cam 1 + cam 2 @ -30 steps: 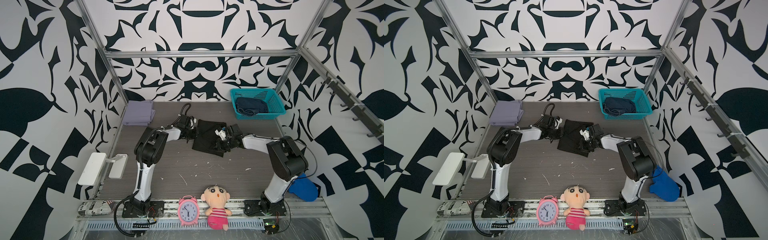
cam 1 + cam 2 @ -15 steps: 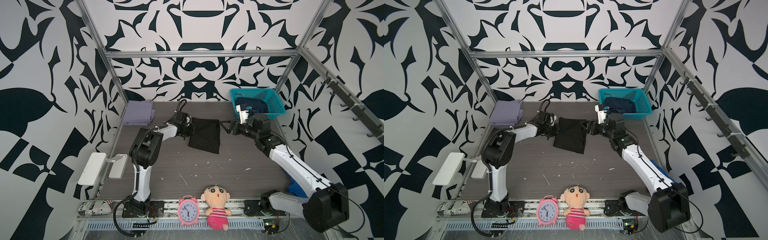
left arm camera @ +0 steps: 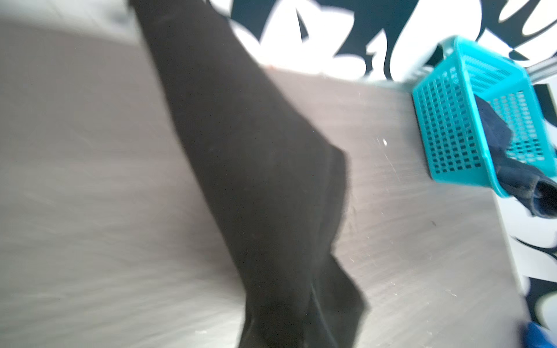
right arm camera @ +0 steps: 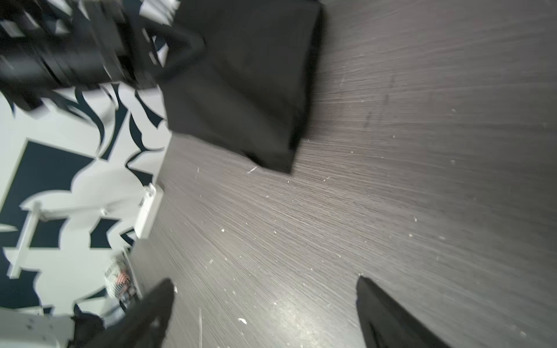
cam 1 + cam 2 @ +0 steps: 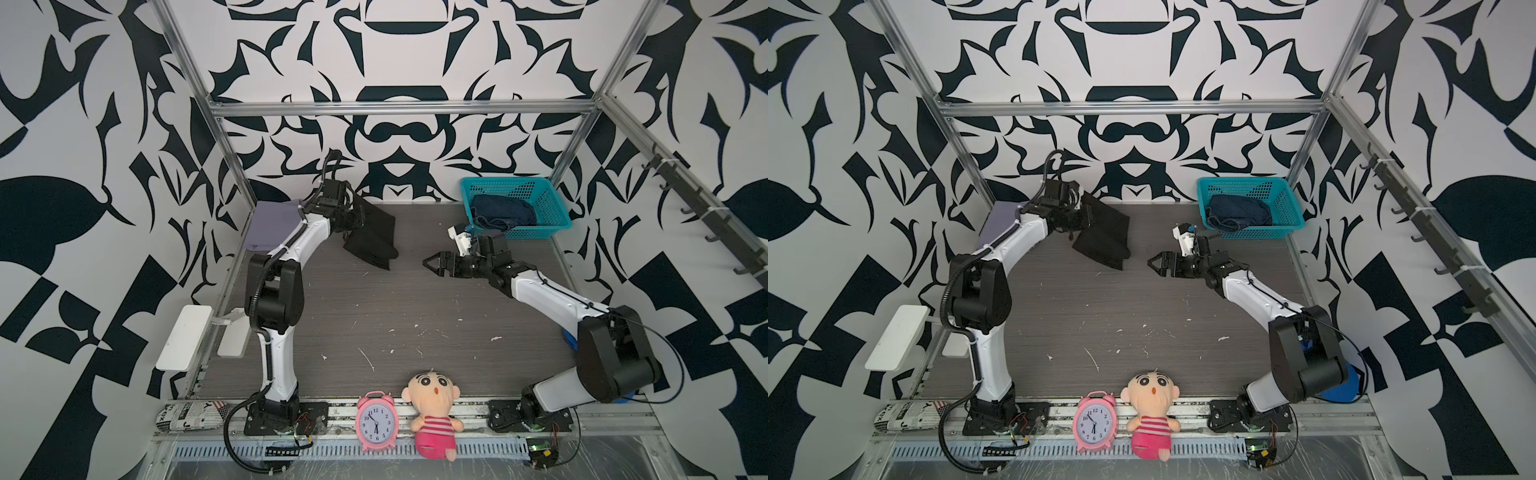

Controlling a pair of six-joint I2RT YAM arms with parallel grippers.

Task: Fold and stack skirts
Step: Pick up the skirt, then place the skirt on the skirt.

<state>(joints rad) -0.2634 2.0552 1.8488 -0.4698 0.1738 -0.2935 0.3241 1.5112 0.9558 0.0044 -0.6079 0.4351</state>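
Across the table (image 5: 415, 324) from the teal basket (image 5: 540, 226), the left arm has swung up and back, elbow bent. It has raised the folded black skirt (image 5: 372, 237) toward the lavender skirt (image 5: 270, 224) lying farthest from the basket, so stacking looks near. The denim skirt (image 5: 503, 212) waits inside the basket. The left gripper (image 5: 352, 217) is clamped on the black skirt's top edge. The right gripper (image 5: 430, 262), just before the basket, has let go and drawn back, jaws wide apart.
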